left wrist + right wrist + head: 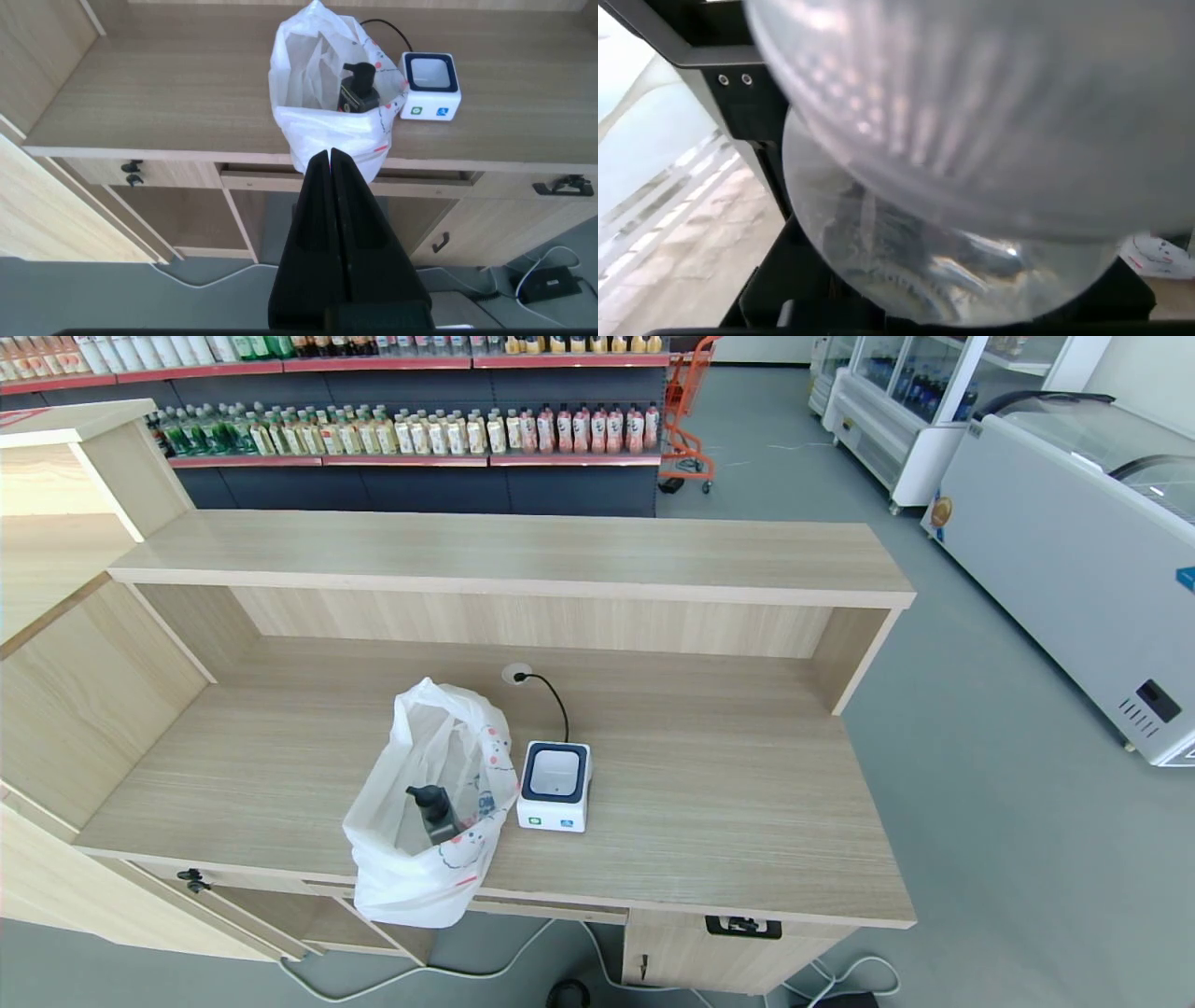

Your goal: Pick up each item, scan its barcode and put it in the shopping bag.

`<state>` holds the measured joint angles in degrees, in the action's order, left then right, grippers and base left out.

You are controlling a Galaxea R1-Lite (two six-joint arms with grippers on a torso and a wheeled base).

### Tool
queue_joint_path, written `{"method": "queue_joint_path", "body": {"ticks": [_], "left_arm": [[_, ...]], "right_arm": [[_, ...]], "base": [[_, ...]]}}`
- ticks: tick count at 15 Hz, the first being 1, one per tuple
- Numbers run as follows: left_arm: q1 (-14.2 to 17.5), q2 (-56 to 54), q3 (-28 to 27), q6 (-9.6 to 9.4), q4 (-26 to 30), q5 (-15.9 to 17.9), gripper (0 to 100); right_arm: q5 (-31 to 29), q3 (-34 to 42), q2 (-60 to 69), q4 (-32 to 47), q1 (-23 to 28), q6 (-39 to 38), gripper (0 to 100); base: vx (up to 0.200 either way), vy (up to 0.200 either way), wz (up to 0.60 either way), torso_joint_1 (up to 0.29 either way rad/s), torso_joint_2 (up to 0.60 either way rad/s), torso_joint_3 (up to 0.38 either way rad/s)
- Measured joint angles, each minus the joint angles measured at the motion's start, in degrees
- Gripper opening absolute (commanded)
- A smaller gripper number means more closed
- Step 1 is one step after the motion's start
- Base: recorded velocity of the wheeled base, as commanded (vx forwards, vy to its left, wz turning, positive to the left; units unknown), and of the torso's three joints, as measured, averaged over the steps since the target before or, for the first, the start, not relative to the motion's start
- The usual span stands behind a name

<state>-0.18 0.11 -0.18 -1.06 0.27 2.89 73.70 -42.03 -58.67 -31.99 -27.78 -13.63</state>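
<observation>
One white shopping bag [420, 887] stands on one wooden counter [700, 784], and one dark pump bottle [437, 819] is inside it. One barcode scanner [555, 786] sits just beside the bag, with one black cable [563, 714] running from it. The counter's front carries three black handles [132, 170] in the left wrist view. Far behind stands one orange cart [689, 420].

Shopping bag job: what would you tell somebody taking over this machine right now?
Left gripper: shut, empty, hanging in front of the counter.
Right gripper: state unclear; a clear rounded thing sits close before its wrist camera.
Shopping bag stands on the counter beside the scanner, a dark pump bottle inside.
Done: bottle bagged.
Left: possibly scan and bag the clear thing.
</observation>
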Motion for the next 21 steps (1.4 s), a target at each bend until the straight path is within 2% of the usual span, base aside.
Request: {"method": "queue_joint_path", "body": {"ticks": [3, 8, 21], "left_arm": [[0.0, 0.0, 0.0, 0.0, 0.0, 0.0, 0], [0.0, 0.0, 0.0, 0.0, 0.0, 0.01, 0], [0.0, 0.0, 0.0, 0.0, -0.02, 0.01, 0]], "right_arm": [[-0.05, 0.94, 2.12, 0.02, 0.98, 1.97, 0], [2.26, 5.88, 5.47, 1.63, 5.79, 4.61, 0], [2.39, 4.44, 6.06, 1.58, 7.41, 4.68, 0]], "base": [[0.0, 0.0, 0.0, 0.0, 0.0, 0.0], [0.0, 0.0, 0.0, 0.0, 0.0, 0.0], [0.0, 0.0, 0.0, 0.0, 0.0, 0.0]]}}
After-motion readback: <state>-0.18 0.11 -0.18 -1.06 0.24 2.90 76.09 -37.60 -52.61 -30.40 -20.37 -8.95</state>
